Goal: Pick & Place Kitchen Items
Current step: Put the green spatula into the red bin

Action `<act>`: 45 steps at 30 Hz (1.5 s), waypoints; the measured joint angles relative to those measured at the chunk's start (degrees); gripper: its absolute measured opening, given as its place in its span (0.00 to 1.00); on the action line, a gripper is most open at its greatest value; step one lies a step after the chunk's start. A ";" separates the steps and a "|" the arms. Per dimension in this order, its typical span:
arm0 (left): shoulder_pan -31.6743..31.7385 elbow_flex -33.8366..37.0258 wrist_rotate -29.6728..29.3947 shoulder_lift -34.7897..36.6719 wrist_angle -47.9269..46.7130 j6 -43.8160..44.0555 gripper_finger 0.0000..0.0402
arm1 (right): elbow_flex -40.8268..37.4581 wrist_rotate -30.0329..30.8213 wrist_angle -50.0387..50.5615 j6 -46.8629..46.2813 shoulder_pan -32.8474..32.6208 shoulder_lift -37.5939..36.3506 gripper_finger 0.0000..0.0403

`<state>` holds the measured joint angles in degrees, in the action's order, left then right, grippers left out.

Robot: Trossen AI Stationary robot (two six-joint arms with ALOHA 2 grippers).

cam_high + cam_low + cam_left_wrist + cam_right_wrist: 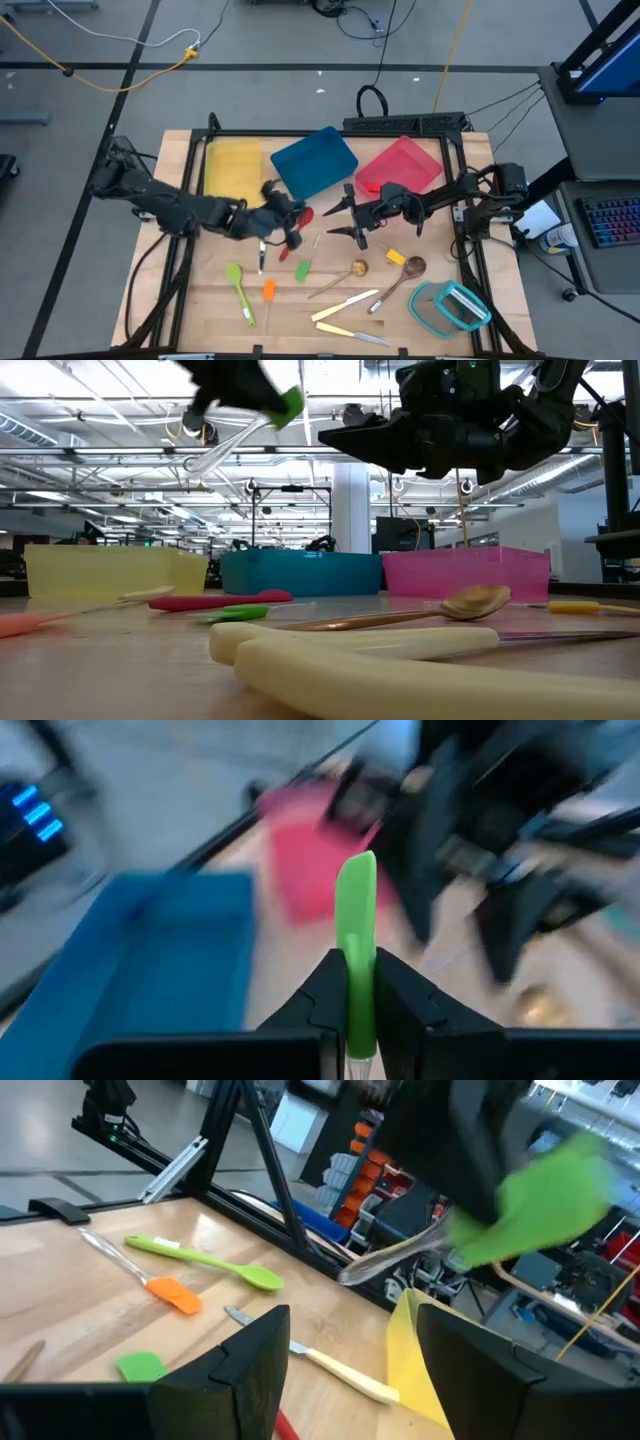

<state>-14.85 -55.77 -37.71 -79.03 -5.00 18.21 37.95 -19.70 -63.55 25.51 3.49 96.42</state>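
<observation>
Left wrist view shows my left gripper [360, 990] pinched shut on the green-headed spatula [356, 910], green blade sticking out past the fingertips, clear handle trailing behind; in the low view it hangs in the air well above the table [200, 310], tilted, between the yellow tray [232, 165] and the blue tray [314, 162]. Risk as I judge it: the hold is on a thin part of the tool near the head, so the long handle could swing or twist out of the pinch if I move fast, and it could drop short of a tray. Bigger risk: my right gripper [338, 218] hovers just beside, jaws spread wide and holding nothing, close enough that a swing toward the pink tray [402, 165] could clip it. Below lie a red spoon [300, 216], green spoon [240, 290], orange spatula [268, 292], wooden spoons [400, 275], cream knives [345, 305], and a yellow piece [396, 257], all apart from the trays. Teal-rimmed container [447, 306] sits at the near right corner, out of my path.
</observation>
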 joint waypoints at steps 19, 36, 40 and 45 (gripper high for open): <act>9.37 0.03 26.20 -15.43 37.38 -25.63 0.09 | 0.02 0.35 -0.47 -13.83 -0.30 0.02 0.48; 8.93 0.01 25.89 -14.60 35.60 -25.84 0.08 | 0.00 4.65 0.52 -10.47 0.26 0.02 0.03; 8.93 0.01 24.96 -14.60 34.72 -25.66 0.07 | 0.00 4.70 0.85 -10.42 0.28 0.02 0.03; 8.93 -0.10 24.54 -14.55 32.73 -25.40 0.11 | -0.03 4.85 1.29 -10.40 0.28 0.07 0.02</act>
<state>-5.91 -55.88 -13.17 -93.58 27.72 -7.20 37.93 -14.85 -62.26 15.11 3.77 96.49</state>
